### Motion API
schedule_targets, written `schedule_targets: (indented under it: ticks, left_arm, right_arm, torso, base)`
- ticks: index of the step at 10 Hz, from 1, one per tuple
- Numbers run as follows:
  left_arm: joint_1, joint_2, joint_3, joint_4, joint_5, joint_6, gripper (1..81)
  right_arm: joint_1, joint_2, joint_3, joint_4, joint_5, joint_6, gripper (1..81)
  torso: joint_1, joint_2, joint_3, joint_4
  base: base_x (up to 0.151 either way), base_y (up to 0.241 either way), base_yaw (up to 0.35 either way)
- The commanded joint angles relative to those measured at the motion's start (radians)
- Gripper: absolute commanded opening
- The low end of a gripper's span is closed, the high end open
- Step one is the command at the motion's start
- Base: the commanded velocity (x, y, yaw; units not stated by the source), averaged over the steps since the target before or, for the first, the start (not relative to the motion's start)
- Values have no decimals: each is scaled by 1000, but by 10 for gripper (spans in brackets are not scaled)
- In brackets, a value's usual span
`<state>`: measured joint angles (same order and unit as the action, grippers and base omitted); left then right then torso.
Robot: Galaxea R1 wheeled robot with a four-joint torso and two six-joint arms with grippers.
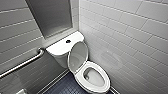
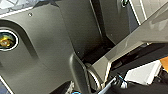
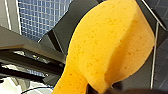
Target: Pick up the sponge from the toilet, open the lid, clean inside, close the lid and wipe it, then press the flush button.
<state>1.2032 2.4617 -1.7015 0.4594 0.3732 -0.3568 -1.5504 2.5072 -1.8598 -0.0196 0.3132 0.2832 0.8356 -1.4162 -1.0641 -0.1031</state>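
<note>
One white ceramic toilet (image 1: 93,79) stands in the tiled corner, its one white oval lid (image 1: 78,56) raised. The right hand (image 3: 100,89) is clamped on one orange soft sponge (image 3: 110,45).

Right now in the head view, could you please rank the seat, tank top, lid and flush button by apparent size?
1-2. seat and tank top: look alike; the seat is nearer the camera, so unranked.
3. lid, raised.
4. flush button, by far smallest.

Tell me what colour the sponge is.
Orange-yellow; the sponge shows best in the right wrist view.
</note>
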Motion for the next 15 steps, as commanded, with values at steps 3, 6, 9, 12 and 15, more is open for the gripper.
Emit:
schedule_targets:
  ticks: [3, 6, 9, 12, 15]
  left_arm:
    - [66, 76, -156, -125, 43, 38, 811]
    - [141, 109, -269, -177, -78, 120, 811]
    - [160, 175, -437, -479, -91, 424, 811]
    - [157, 205, -486, -659, -48, 682, 811]
    - [155, 195, -415, -647, -53, 777, 811]
  right_arm:
    - [-24, 17, -68, 18, -77, -10, 10]
    - [-20, 3, -68, 18, -68, -7, 10]
    - [-8, -49, 30, 18, -63, 2, 10]
    - [68, -183, 228, 18, -66, -6, 10]
    - [179, -331, 393, 21, -63, -7, 10]
  torso:
    - [0, 0, 0, 0]
    - [0, 0, 0, 0]
    - [-1, 0, 1, 0]
    - [-1, 0, 1, 0]
    - [-2, 0, 1, 0]
  base:
    - [0, 0, 0]
    - [0, 0, 0]
    - [0, 0, 0]
    - [0, 0, 0]
    - [0, 0, 0]
